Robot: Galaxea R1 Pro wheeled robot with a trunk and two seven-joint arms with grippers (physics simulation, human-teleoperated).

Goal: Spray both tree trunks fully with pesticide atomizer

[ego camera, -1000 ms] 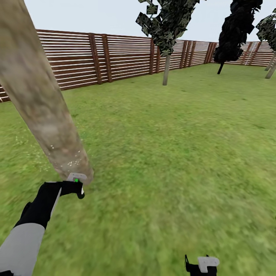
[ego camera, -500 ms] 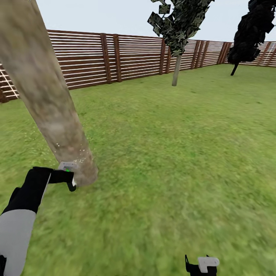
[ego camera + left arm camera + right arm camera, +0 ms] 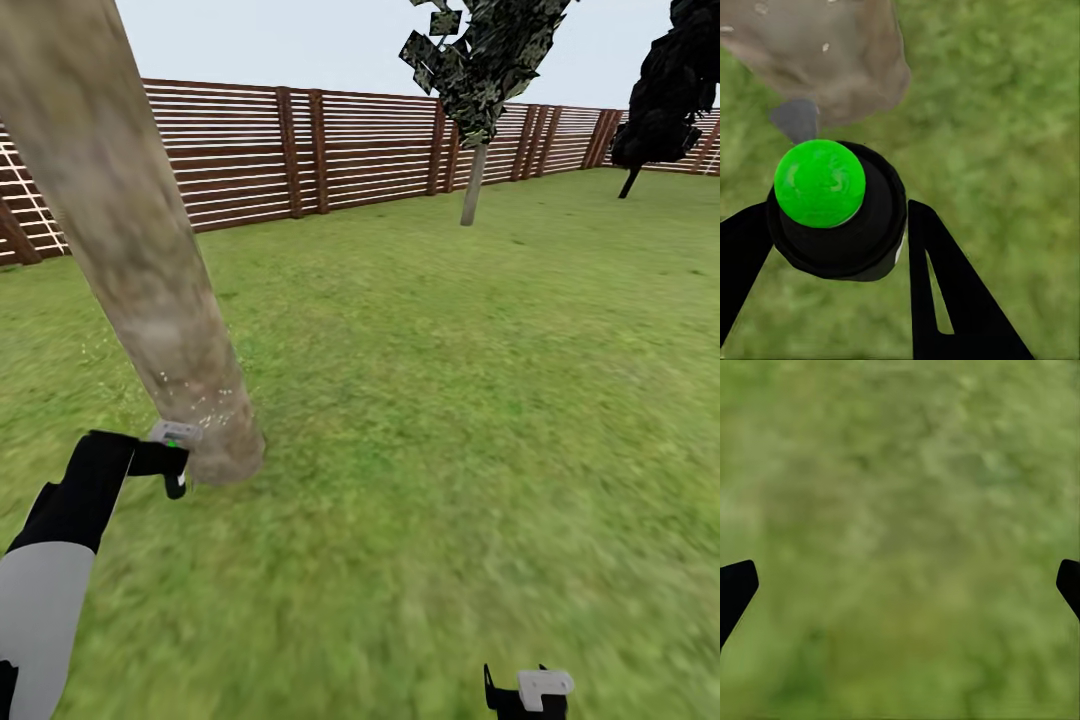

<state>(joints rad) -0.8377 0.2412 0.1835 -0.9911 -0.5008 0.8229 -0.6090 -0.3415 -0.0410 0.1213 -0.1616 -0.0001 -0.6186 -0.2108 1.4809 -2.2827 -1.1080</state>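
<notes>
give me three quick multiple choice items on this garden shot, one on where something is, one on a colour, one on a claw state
1. The left claw is
A. beside the thick pale grey-brown trunk, at its base
B. at the slatted brown fence
C. high by the leaves

2. The round knob on the black atomizer is
A. red
B. green
C. white

3. The right claw is
A. shut on a can
B. open over green lawn
C. gripping bark

A: head view shows it there.
B: bright green in the wrist view.
B: tips far apart, grass between.
</notes>
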